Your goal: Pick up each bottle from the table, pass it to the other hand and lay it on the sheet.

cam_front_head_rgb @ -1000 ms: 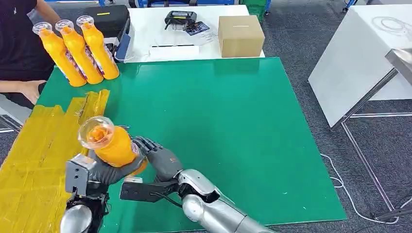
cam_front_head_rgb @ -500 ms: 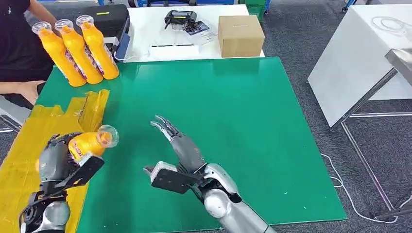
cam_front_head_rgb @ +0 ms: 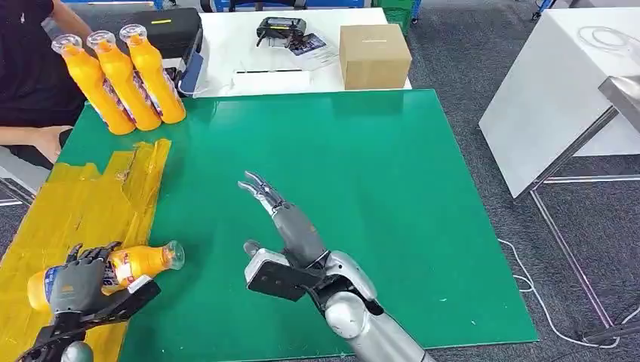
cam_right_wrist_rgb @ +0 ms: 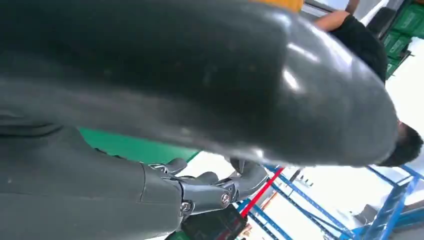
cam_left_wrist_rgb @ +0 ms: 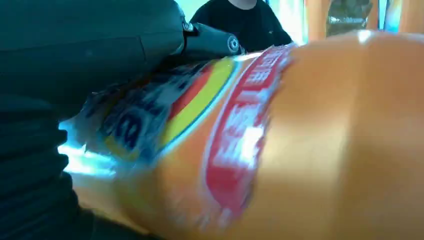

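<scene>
Head view shows you the left hand [cam_front_head_rgb: 79, 280] grasping an orange bottle [cam_front_head_rgb: 143, 262] that lies on its side over the yellow sheet [cam_front_head_rgb: 75, 211], while the right hand [cam_front_head_rgb: 290, 226] is released, fingers apart, above the green table [cam_front_head_rgb: 362, 173].

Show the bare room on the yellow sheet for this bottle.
Free: the yellow sheet between the three standing bottles and the left hand holding the bottle. Crowded: the far left corner. The right hand hangs over bare green mat.

bottle [cam_front_head_rgb: 128, 265] now lower in the left hand [cam_front_head_rgb: 75, 280], sideways over the yellow sheet [cam_front_head_rgb: 68, 211]
</scene>
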